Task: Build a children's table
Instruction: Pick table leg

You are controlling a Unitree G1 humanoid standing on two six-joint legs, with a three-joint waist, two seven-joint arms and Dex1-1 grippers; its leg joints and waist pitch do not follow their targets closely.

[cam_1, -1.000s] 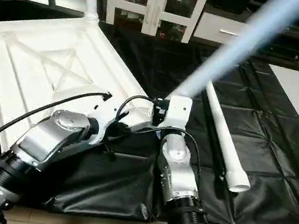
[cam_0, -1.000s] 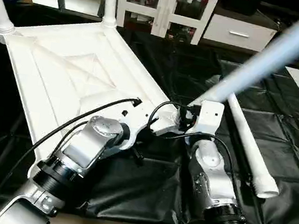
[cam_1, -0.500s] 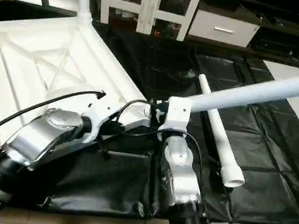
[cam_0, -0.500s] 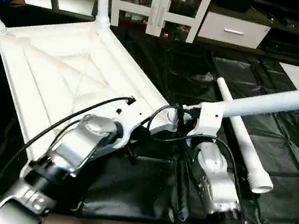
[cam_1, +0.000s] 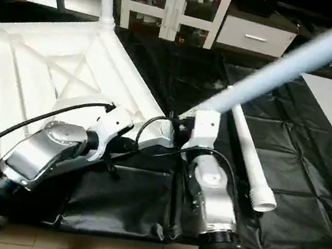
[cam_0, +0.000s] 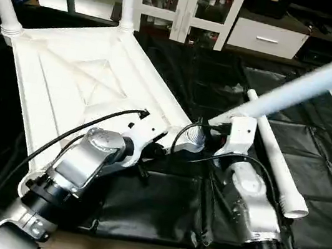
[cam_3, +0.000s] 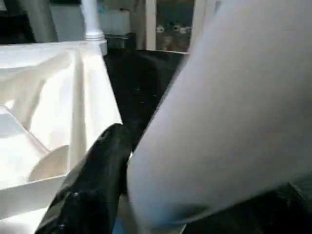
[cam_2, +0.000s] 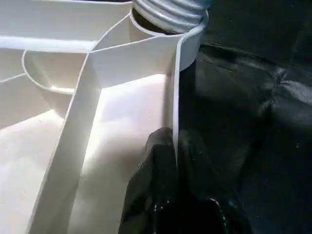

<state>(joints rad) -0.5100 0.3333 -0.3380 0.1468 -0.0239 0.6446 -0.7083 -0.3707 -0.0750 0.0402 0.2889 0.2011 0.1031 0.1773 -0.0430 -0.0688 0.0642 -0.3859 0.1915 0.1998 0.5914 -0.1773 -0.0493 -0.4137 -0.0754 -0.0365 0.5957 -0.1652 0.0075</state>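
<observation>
The white tabletop (cam_0: 91, 81) lies underside up on the black-covered work surface (cam_0: 159, 205), with two legs standing upright in its far corner sockets. A third leg (cam_0: 312, 78) has its threaded end at the near right corner socket (cam_2: 168, 19); its long axis tilts up and away to the right. The right gripper (cam_3: 126, 161) grasps this leg near its lower end. The left gripper (cam_2: 176, 156) is clenched on the tabletop's rim beside that socket. A fourth leg (cam_0: 274, 157) lies flat, right of the right gripper.
</observation>
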